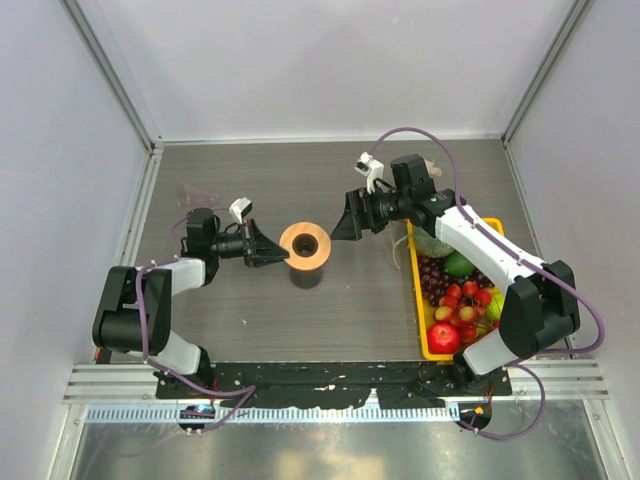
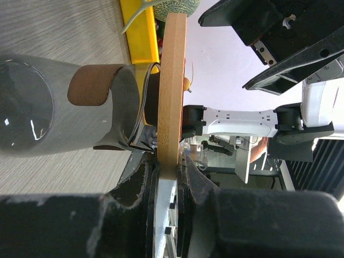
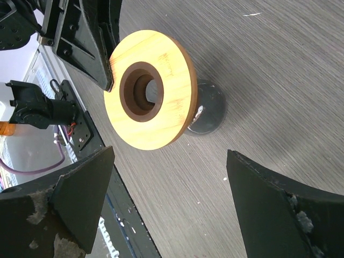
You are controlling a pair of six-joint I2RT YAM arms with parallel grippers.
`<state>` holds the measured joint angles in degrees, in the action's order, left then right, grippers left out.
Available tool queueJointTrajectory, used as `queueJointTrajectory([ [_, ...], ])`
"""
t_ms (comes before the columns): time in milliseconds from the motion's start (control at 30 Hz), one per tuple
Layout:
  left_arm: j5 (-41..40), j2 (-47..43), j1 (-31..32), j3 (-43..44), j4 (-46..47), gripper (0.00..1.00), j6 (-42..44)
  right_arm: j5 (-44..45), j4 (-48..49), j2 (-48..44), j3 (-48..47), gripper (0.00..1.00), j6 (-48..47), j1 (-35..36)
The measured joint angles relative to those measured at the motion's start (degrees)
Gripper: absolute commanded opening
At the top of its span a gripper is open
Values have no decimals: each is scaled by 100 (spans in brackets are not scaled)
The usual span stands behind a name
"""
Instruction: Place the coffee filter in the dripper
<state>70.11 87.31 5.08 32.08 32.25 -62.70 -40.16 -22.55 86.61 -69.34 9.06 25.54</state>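
Note:
The dripper [image 1: 305,245] stands at the table's middle, a grey glass cylinder under a round orange-brown wooden collar with a dark centre hole. My left gripper [image 1: 280,250] is shut on the collar's left edge. In the left wrist view the collar [image 2: 173,80] shows edge-on between the fingers [image 2: 171,166], with the glass body [image 2: 48,107] to its left. My right gripper [image 1: 343,218] is open and empty, just right of the dripper. The right wrist view shows the collar [image 3: 172,80] ahead of the wide-open gripper [image 3: 169,154]. The coffee filter is not in view.
A yellow fruit tray [image 1: 415,290] with grapes, apples and green fruit stands at the right, under the right arm. Its rim also shows in the left wrist view [image 2: 141,27]. Grey walls enclose the table on three sides.

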Motion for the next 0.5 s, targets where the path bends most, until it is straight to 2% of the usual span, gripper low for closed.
queueJointTrajectory([
  [133,57,7,-31,7,-70,29,74,0,-4,0,0,92,-15,0],
  [367,66,4,-269,15,-275,62,313,-4,-20,0,0,92,-17,0],
  [500,59,-81,-330,15,-363,68,367,-24,-28,0,0,92,-20,0],
])
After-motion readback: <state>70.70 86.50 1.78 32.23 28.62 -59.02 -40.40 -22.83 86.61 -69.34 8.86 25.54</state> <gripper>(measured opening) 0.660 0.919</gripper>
